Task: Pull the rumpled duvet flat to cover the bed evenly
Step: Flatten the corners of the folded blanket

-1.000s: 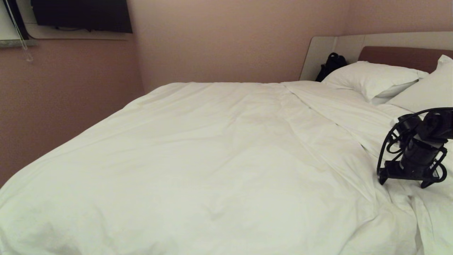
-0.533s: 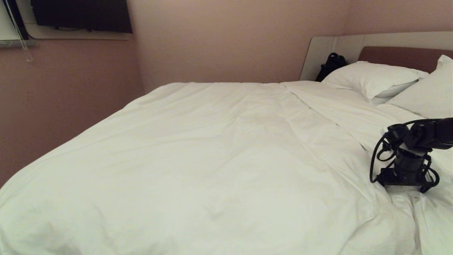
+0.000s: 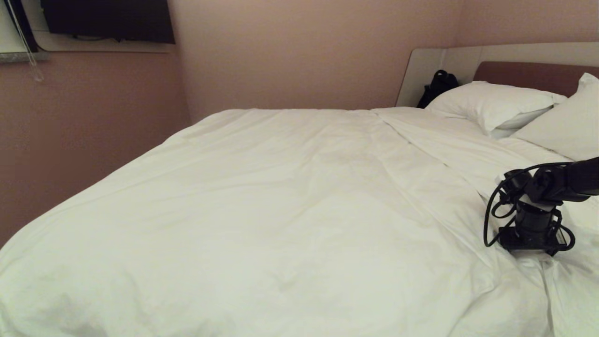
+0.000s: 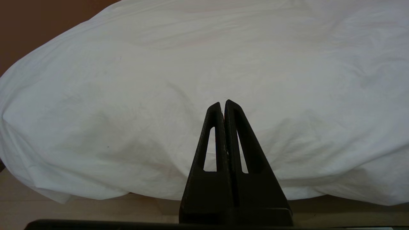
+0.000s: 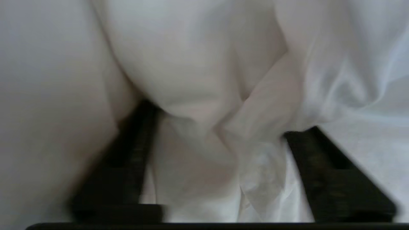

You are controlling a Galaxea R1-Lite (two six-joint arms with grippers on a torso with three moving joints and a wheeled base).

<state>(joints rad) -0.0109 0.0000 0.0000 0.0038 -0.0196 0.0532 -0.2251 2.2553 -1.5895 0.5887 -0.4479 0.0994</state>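
Observation:
The white duvet (image 3: pixel 281 210) lies spread over most of the bed (image 3: pixel 449 131), with bunched folds at the near right. My right gripper (image 3: pixel 531 250) points down into those folds, its fingertips sunk in the cloth. In the right wrist view the right gripper (image 5: pixel 228 118) is open, its two black fingers (image 5: pixel 134 153) wide apart with a fold of the duvet (image 5: pixel 204 137) bunched between them. My left gripper (image 4: pixel 223 102) is shut and empty, held off the duvet's hanging near edge (image 4: pixel 191 64).
Two white pillows (image 3: pixel 491 103) (image 3: pixel 561 124) lie against the headboard (image 3: pixel 529 75), with a black bag (image 3: pixel 437 86) beside it. Pink walls close the far side and the left. A dark screen (image 3: pixel 107 18) hangs at top left. Pale floor (image 4: pixel 64 210) shows under the duvet's edge.
My right gripper has sunk and shifted slightly left, from just above the folds down into them. The duvet's main spread and the left gripper have not moved.

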